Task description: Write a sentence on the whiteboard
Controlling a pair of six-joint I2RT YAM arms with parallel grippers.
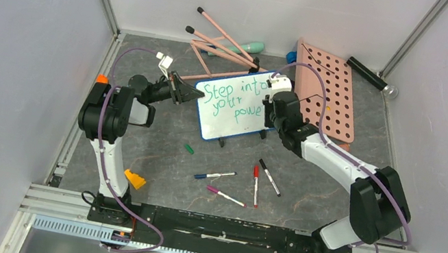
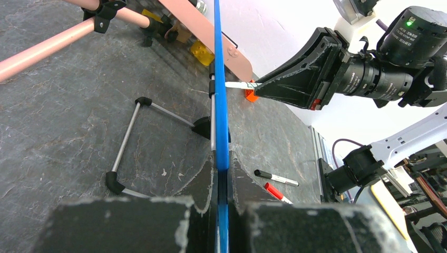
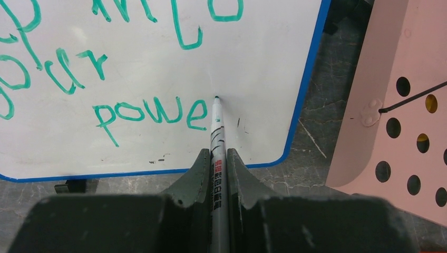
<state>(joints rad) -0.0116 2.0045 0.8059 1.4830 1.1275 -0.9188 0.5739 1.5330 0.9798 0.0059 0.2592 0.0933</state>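
Whiteboard (image 1: 235,127) stands tilted on its little black feet mid-table, slightly far of centre, long side running left-near to right-far. Sentence (image 1: 229,100) in green on it, three lines; the last line reads "powe" (image 3: 153,113) in the right wrist view.

Left gripper (image 1: 196,92) clenched on the board's left edge; the left wrist view shows the blue frame (image 2: 221,105) edge-on, pinched between both fingers (image 2: 222,174). Right gripper (image 1: 272,111) grasps a green marker (image 3: 216,132) between its fingers (image 3: 217,158), tip touching the white surface (image 3: 158,68) just right of the "e". White space remains from the tip to the right frame edge, and a strip below "powe" down to the bottom edge.

Edges: the rounded bottom-right corner of the frame sits near the pink board with holes (image 3: 400,105), a narrow strip of bare table between them. The pink board (image 1: 331,93) lies right of and behind the whiteboard. Pink rods (image 1: 222,39) crowd the far-left side behind it, one running close to its top edge.

Open room: table (image 1: 157,135) is bare near the board's front. Nearer the arm bases lie a green cap (image 1: 189,149), blue marker (image 1: 214,176), pink marker (image 1: 225,196), red marker (image 1: 255,185), black marker (image 1: 269,177). Orange wedge (image 1: 135,179) beside the left arm's base. Black cylinder (image 1: 372,77) in the far right corner.
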